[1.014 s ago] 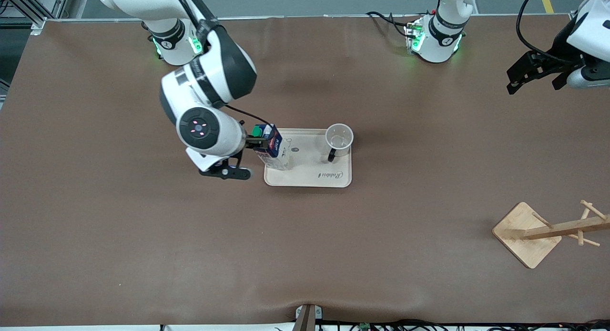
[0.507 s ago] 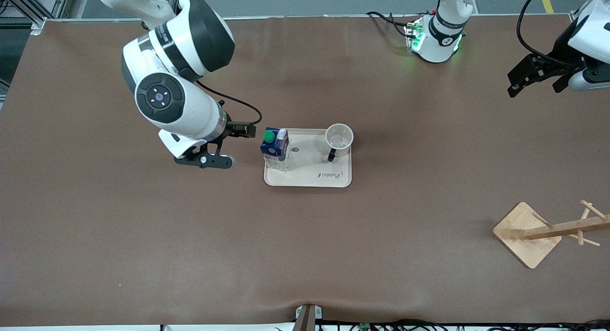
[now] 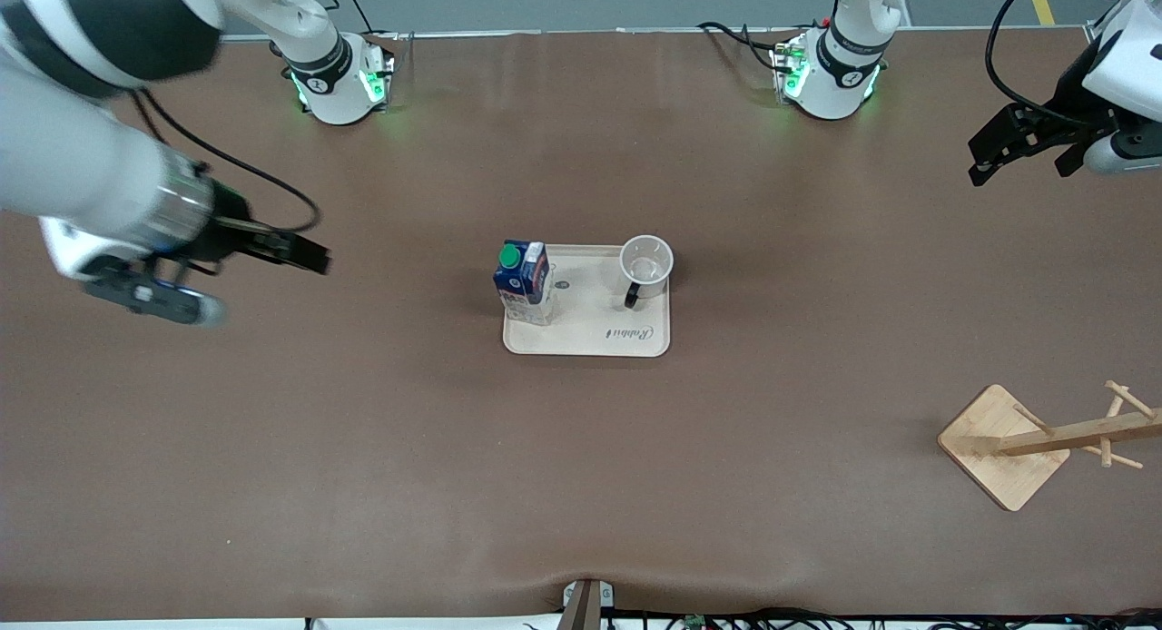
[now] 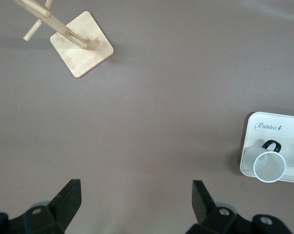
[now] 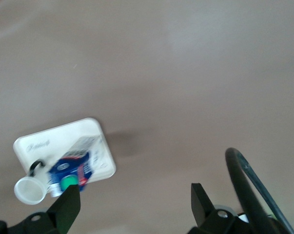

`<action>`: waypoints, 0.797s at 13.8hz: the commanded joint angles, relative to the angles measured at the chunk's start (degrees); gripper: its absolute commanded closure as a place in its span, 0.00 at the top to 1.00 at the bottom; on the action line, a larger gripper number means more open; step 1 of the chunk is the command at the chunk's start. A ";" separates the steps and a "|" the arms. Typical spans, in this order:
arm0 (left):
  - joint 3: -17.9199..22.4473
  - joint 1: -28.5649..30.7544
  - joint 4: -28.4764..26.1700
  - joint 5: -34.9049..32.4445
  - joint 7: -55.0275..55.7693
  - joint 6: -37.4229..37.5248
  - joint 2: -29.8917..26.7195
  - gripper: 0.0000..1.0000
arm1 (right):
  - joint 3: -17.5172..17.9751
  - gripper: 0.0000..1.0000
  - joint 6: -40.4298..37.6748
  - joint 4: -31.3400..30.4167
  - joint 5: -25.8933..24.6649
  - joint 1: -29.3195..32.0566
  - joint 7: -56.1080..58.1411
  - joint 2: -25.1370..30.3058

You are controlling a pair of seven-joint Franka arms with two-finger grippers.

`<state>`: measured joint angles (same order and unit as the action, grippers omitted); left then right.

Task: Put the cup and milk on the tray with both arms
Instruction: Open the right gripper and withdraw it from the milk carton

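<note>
Pretty plain setup: a big table (image 3: 581, 485) covered in a matte brown sheet fills nearly the whole frame. A strip of grey floor (image 3: 581, 4) shows along the top edge, with a yellow line (image 3: 1040, 0) at upper right. Black cables (image 3: 817, 619) bunch along the bottom edge. Even, soft lighting.

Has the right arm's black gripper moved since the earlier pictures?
Yes. The right gripper has drawn away from the cream rectangular tray, toward the right arm's end of the table.

Robot lab bench.
My two bolted-down arms (image 3: 822, 63), brown mat-covered table (image 3: 581, 485), loose cables (image 3: 726, 619) along the edge.
</note>
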<state>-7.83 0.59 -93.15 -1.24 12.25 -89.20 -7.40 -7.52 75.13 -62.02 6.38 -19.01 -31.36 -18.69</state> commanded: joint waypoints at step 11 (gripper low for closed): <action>0.10 0.55 -0.19 -1.04 -1.08 -0.54 -0.34 1.00 | 1.10 1.00 2.90 -15.82 -4.98 14.17 19.14 11.74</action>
<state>-7.58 0.75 -93.15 -1.26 12.24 -89.33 -7.40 -7.36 74.78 -71.59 -0.64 -7.15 -13.03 -9.60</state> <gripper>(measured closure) 0.000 0.000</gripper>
